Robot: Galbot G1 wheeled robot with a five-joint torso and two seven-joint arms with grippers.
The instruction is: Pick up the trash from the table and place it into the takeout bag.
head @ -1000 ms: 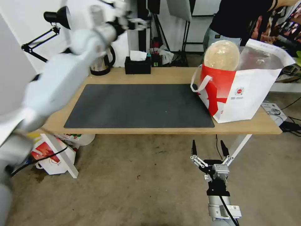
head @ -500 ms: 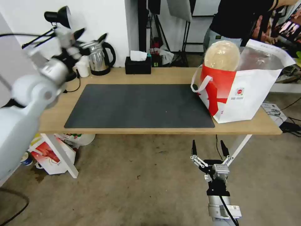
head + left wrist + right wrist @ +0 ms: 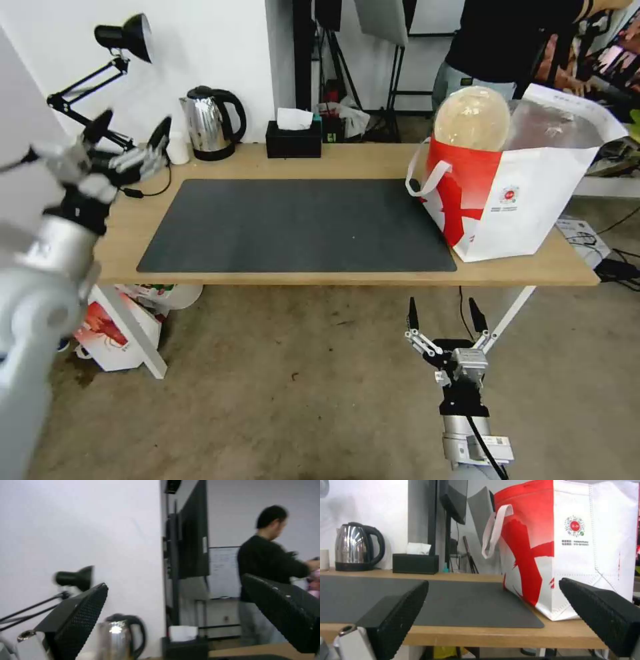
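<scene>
Head view: the left gripper point(image 3: 130, 137) is raised over the table's point(image 3: 347, 160) left end with its fingers spread wide, nothing held. The right gripper point(image 3: 443, 319) is positioned below the front edge, likewise wide and empty. The takeout bag point(image 3: 527, 200) is seen at the right end, a beige lidded bowl point(image 3: 472, 117) protruding from it.

Left wrist view: the kettle point(image 3: 116, 637) and tissue box point(image 3: 185, 645) are seen between the spread fingers.

Right wrist view: the bag's base is seen beside the dark mat's point(image 3: 453, 600) right edge.

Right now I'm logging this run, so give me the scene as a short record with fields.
left claw: open, raised above the table's left end, holding nothing
right claw: open, low in front of the table's near edge
table: dark mat; kettle and tissue box at back
takeout bag: upright at the table's right end
beige lidded bowl: in the bag, sticking out on edge
</scene>
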